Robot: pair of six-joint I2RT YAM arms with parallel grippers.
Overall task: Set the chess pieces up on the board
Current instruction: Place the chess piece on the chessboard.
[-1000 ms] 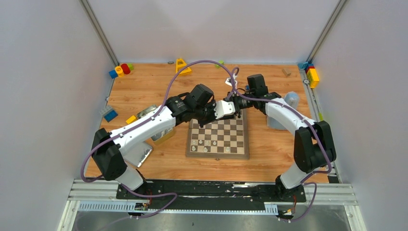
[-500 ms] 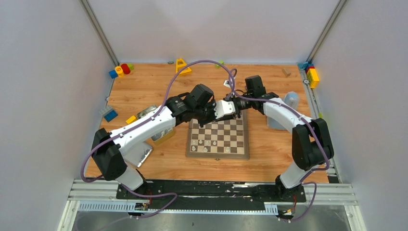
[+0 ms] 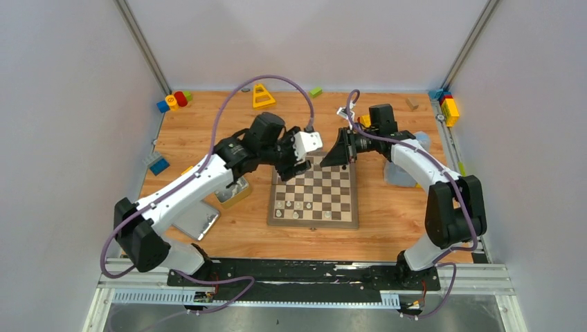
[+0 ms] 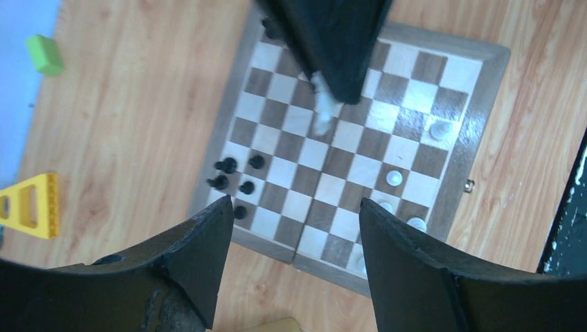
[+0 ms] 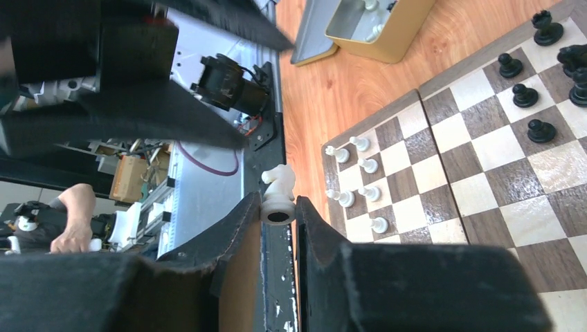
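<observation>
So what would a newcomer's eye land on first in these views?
The right tool, pinching a white knight by its base, above the far part of the board. Facing it, the left tool hangs open and empty over the board. Black pieces cluster at the far-left corner, white ones near the front edge.
</observation>
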